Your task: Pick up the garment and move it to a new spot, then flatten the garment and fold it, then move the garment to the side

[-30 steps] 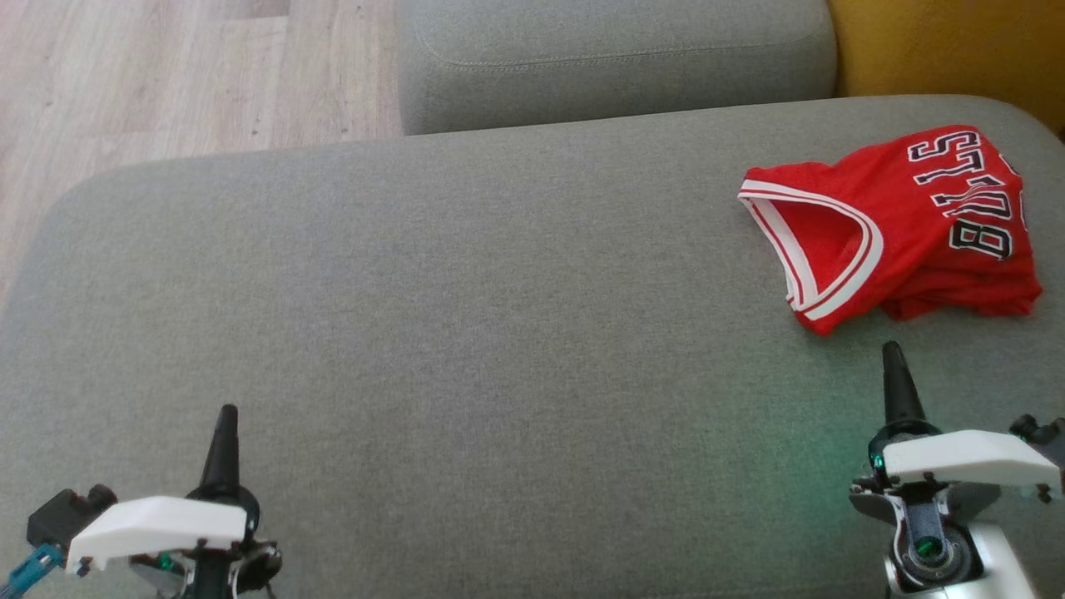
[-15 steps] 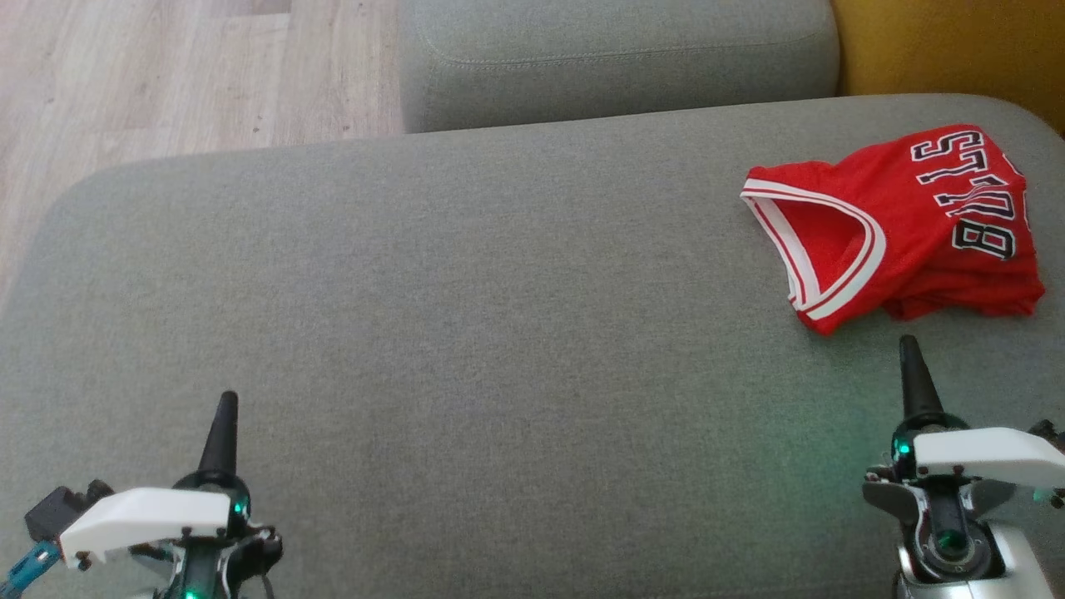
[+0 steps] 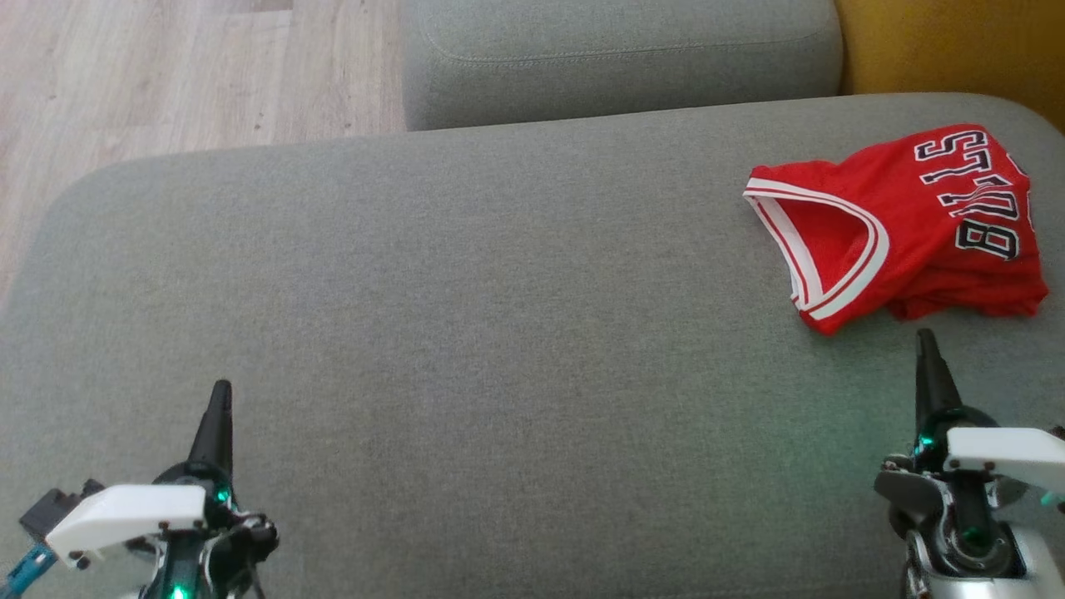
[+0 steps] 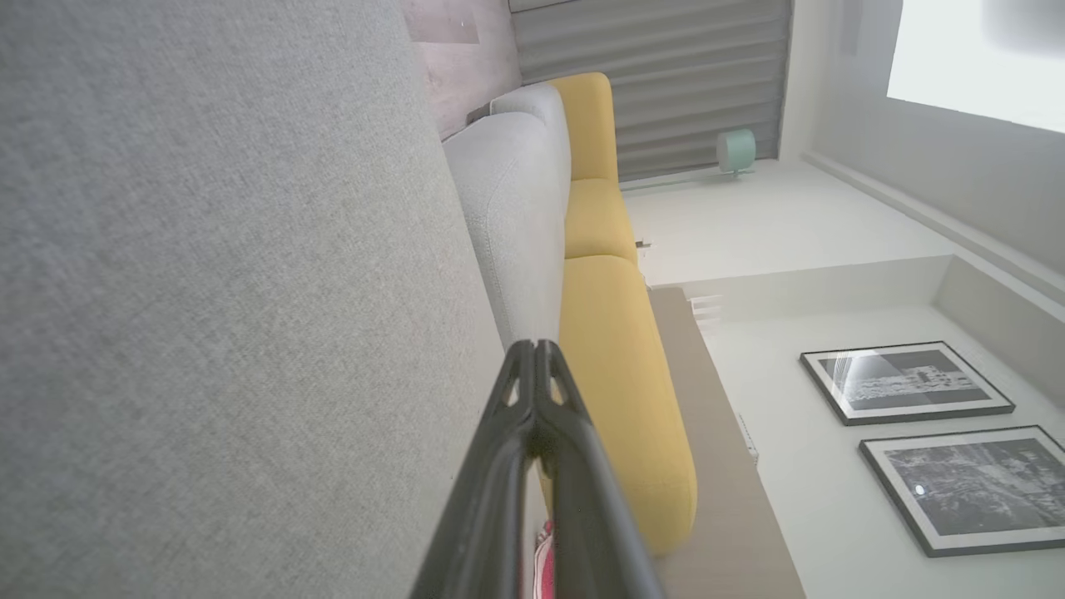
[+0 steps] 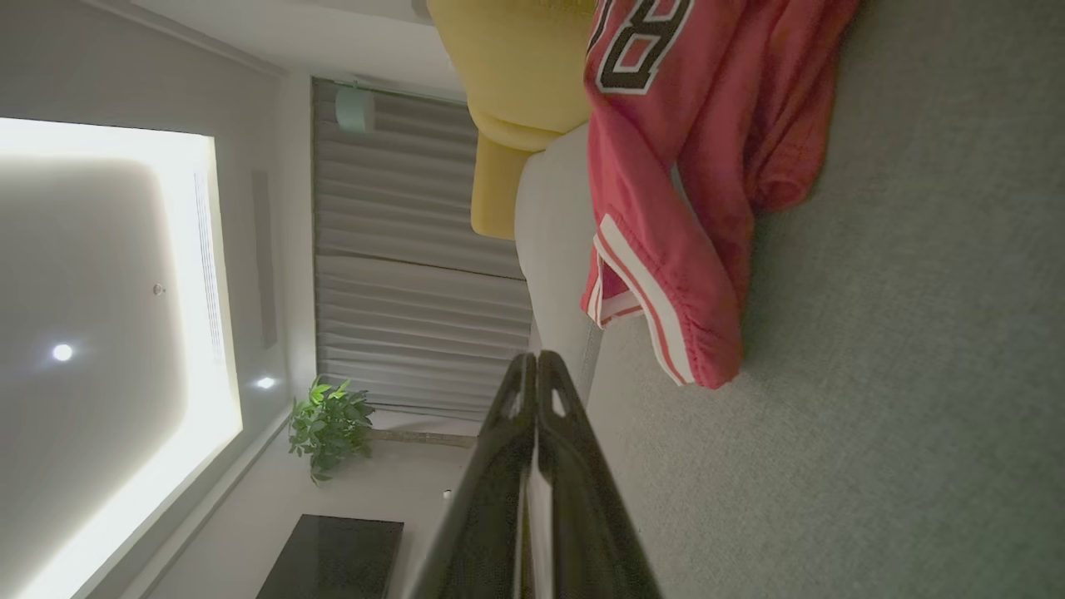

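Two grippers, both pinched shut and empty: left gripper (image 3: pixel 220 395) low over the bare grey sofa seat (image 3: pixel 499 333), right gripper (image 3: pixel 925 341) just short of the red Bulls jersey (image 3: pixel 907 225), not touching. Jersey's crumpled at the seat's far right, lettering sideways, its lower part bunched under and hard to read. Left wrist view catches a red sliver behind the fingers, plus framed pictures (image 4: pixel 907 383); right wrist view gets the white-striped trim close up, potted plant (image 5: pixel 329 424) beyond
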